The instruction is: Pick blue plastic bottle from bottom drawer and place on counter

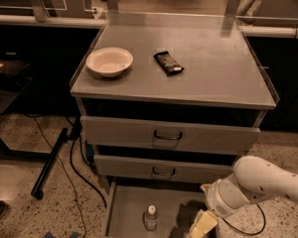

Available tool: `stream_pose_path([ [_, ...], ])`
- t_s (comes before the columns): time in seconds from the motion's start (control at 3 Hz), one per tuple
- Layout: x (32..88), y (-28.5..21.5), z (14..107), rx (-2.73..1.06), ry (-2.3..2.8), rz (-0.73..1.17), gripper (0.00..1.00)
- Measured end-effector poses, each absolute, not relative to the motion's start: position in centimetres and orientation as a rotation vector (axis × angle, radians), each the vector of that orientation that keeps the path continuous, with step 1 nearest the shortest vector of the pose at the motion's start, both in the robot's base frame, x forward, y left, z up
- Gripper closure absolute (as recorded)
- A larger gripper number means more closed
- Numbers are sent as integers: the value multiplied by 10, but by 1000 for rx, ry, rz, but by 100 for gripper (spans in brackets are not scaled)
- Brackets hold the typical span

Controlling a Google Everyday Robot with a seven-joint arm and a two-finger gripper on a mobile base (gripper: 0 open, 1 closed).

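My gripper (202,225) hangs low over the right part of the open drawer (126,207), whether apart or together I cannot tell, with the bottle (150,218) upright in the drawer near its left, untouched, and the counter (213,68) well above, bearing a bowl (109,61) and a dark packet (168,63).

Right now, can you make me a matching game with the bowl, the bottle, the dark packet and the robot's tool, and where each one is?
Things: 1 bowl; 2 dark packet; 3 blue plastic bottle; 4 tool.
Places: A upright in the bottom drawer; B left side of the counter; C low at the drawer's right side, right of the bottle; D middle of the counter.
Pairs: 1-B, 2-D, 3-A, 4-C.
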State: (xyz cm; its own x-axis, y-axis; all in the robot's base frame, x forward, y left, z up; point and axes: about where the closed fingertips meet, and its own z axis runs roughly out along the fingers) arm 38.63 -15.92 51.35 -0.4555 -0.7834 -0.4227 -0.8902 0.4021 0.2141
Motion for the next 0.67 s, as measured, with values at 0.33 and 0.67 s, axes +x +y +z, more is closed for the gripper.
stream_pose_path([
  [0.33,386,-159,513,-1471,2406,605,0],
  [0.67,388,-143,476,-1419,2386,728,0],
])
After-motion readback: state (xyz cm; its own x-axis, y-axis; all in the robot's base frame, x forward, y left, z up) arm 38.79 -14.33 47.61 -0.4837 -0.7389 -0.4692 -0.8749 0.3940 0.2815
